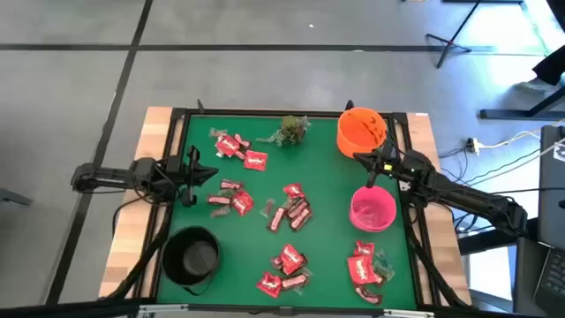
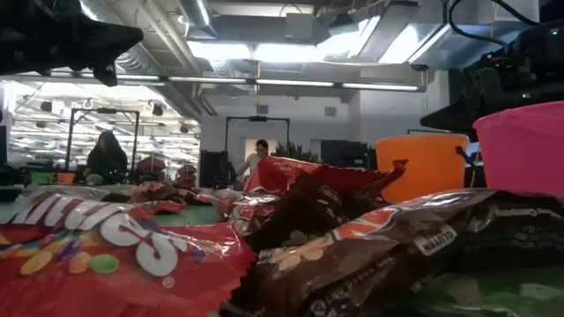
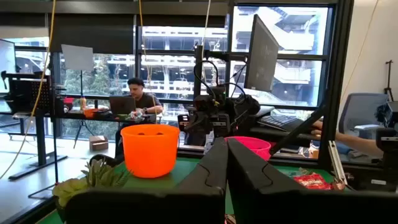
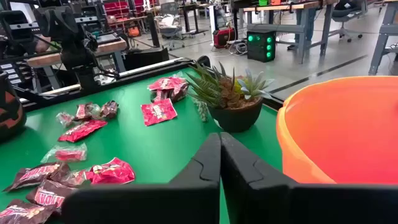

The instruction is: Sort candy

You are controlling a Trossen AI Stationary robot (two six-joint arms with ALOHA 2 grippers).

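Many small wrapped pieces of candy, red packets and dark brown-red ones, lie in loose clusters on the green mat: at the far left [image 1: 238, 152], mid left [image 1: 231, 200], middle [image 1: 291, 208], near middle [image 1: 284, 269] and near right [image 1: 366, 265]. In the low view a red packet [image 2: 106, 246] and a brown one [image 2: 370, 238] lie close to the camera. My left gripper [image 1: 196, 173] hovers shut at the mat's left edge, fingers [image 3: 211, 168] pointing level toward the right. My right gripper [image 1: 372, 170] hovers shut between the orange and pink bowls, pointing left [image 4: 219, 155]. Neither holds anything.
An orange bowl [image 1: 362, 131] stands at the far right, a pink bowl [image 1: 372, 210] in front of it and a black bowl [image 1: 192, 256] at the near left. A small potted plant [image 1: 293, 130] stands at the far middle. Bare mat lies between the clusters.
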